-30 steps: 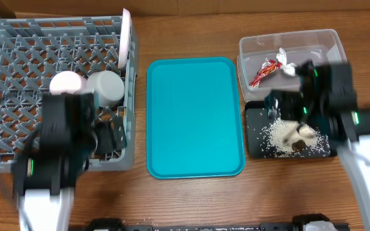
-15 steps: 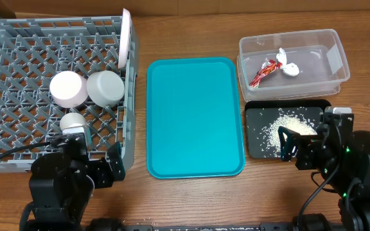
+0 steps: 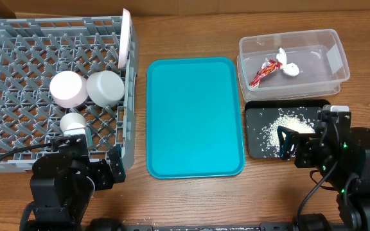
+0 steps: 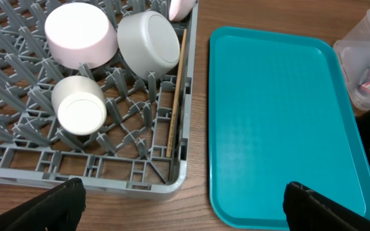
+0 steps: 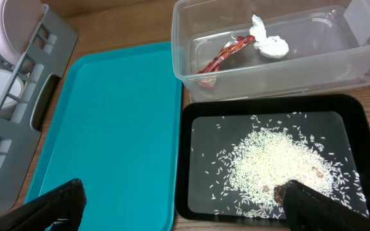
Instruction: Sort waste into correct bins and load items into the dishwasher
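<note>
As both arms hang high over the near edge of the tabletop, I log the following from the overhead view.

Left arm, 7 o'clock: left jaws spread as wide as they go. I see one tip in each lower corner of the wrist view, with nothing between them and nothing touched.

Right arm, 5 o'clock: right jaws spread equally wide, empty, hanging above the near end of the black tray.

Dish rack, 10 o'clock, holding:
- plate on edge against its 3 o'clock wall
- bowl on its side near the middle
- pinkish-white cup touching the bowl at its 9 o'clock
- small cup just at 6 o'clock of that
- chopstick lying along the 3 o'clock wall

Teal serving tray, centre: bare.

Clear tub, 2 o'clock: snack wrapper inside, towards its 9 o'clock end.

Black tray, 4 o'clock, touching the tub's near side: rice grains heaped mid-tray with strays scattered round. A brown lump sits at the heap's 6 o'clock edge.
</note>
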Available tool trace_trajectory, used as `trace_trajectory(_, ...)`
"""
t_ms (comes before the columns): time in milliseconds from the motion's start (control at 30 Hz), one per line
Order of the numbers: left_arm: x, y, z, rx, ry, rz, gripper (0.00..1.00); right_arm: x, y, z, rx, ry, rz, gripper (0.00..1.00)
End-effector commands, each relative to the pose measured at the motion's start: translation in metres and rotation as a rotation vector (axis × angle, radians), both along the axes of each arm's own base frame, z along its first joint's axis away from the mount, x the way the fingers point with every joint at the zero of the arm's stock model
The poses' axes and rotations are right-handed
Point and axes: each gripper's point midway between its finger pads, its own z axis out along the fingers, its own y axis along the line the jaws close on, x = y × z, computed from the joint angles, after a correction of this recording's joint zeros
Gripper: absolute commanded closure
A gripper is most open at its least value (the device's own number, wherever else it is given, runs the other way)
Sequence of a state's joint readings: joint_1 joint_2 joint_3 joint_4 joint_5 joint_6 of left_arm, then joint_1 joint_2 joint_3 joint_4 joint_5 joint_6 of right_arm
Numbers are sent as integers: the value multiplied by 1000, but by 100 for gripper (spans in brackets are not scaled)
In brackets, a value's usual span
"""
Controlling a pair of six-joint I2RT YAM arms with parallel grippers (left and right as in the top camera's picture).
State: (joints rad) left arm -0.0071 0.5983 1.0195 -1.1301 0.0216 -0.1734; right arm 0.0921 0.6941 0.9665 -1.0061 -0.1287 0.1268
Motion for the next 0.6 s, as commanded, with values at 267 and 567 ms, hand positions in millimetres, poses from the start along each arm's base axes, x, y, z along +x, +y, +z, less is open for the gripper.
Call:
trace_trajectory(267, -1, -1, -3, 9, 2, -10, 0, -13, -12, -5, -30, -89, -47, 0)
trace_trajectory(567, -1, -1, -3, 9, 2, -10, 0, 5, -12, -16, 9, -465, -63, 0)
